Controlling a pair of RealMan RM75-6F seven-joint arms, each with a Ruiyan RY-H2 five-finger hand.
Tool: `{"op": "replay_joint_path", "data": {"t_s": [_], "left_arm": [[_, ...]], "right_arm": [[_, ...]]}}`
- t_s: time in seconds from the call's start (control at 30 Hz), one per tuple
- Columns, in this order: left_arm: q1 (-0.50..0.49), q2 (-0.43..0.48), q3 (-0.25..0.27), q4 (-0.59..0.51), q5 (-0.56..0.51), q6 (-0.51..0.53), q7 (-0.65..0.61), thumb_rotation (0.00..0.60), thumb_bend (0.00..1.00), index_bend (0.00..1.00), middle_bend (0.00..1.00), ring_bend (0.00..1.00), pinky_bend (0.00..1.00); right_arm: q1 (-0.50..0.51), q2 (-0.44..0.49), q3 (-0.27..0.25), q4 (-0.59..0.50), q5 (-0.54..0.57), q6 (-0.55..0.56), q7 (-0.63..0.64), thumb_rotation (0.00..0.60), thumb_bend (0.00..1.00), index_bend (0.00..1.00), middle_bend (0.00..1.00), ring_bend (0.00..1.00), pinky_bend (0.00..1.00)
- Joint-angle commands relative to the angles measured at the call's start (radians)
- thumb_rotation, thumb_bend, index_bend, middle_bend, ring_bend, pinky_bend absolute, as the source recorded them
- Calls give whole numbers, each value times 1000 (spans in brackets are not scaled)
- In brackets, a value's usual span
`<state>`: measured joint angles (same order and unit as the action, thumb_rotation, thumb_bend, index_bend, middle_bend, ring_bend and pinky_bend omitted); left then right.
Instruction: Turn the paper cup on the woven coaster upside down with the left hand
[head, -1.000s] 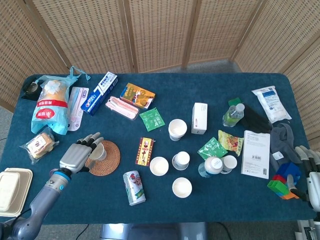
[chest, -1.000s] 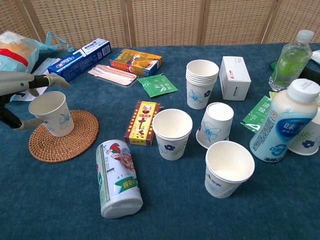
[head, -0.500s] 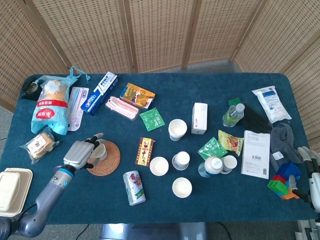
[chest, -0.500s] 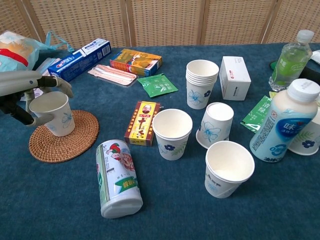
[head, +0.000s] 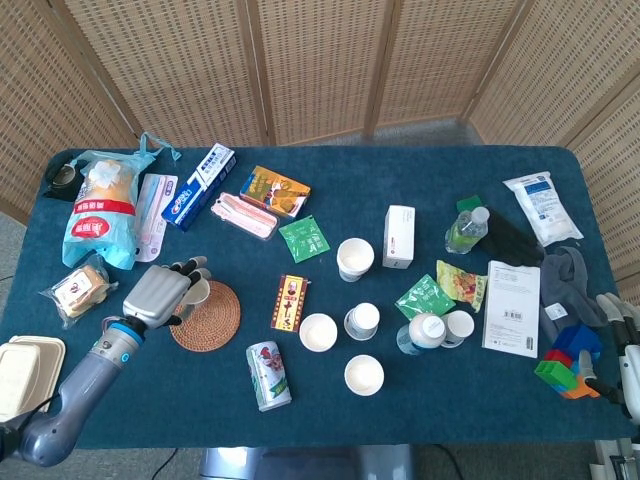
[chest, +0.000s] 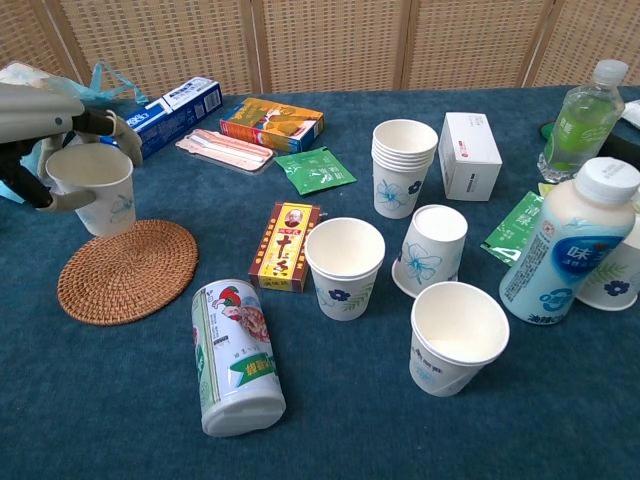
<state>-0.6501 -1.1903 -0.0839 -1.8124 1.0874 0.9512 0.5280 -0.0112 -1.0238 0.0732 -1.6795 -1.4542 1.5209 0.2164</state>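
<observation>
My left hand (head: 158, 295) (chest: 45, 140) grips a white paper cup with a blue flower print (chest: 95, 194) (head: 197, 290), fingers wrapped round its rim. The cup is upright, mouth up, lifted above the far left part of the round woven coaster (chest: 127, 270) (head: 207, 316). The coaster lies bare on the blue table. My right hand (head: 625, 350) shows only at the right edge of the head view, beside coloured blocks (head: 565, 362); how its fingers lie is unclear.
A drink can (chest: 235, 357) lies on its side near the coaster, next to a small red-yellow box (chest: 287, 245). Several other paper cups (chest: 345, 268) stand mid-table, with a milk bottle (chest: 565, 254), toothpaste box (chest: 165, 112) and snack bags (head: 100, 205) around.
My left hand has closed round the cup and raised it off the coaster, carrying it up and toward the far left. The coaster is now bare.
</observation>
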Motion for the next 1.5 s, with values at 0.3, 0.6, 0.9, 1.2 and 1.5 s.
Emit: {"op": "replay_joint_path", "data": {"t_s": [0.3,0.6,0.9,1.2,1.5], "left_arm": [[-112,102,84,-111,-89,-33,332,600,484,279,165,287,487],[-166,81,154,-159,-196,21,557,600,485,305,132,231,427],[-251,15,200,-179,-342,65,736,600,490,313,95,184,374],[-306,-65,218,-184,-433,142,824,600,490,162,18,64,300],[-333,-99,228,-178,-498,172,817,600,489,0,0,0,152]], "right_arm": [[3,-4,5,16,6,-8,21,598,533,0,0,0,0],[8,-9,7,25,6,-20,27,599,532,0,0,0,0],[5,-9,6,31,5,-18,38,599,532,0,0,0,0],[2,-7,3,33,-4,-14,57,598,532,0,0,0,0],[-7,-3,-1,44,-7,-8,84,599,531,0,0,0,0]]}}
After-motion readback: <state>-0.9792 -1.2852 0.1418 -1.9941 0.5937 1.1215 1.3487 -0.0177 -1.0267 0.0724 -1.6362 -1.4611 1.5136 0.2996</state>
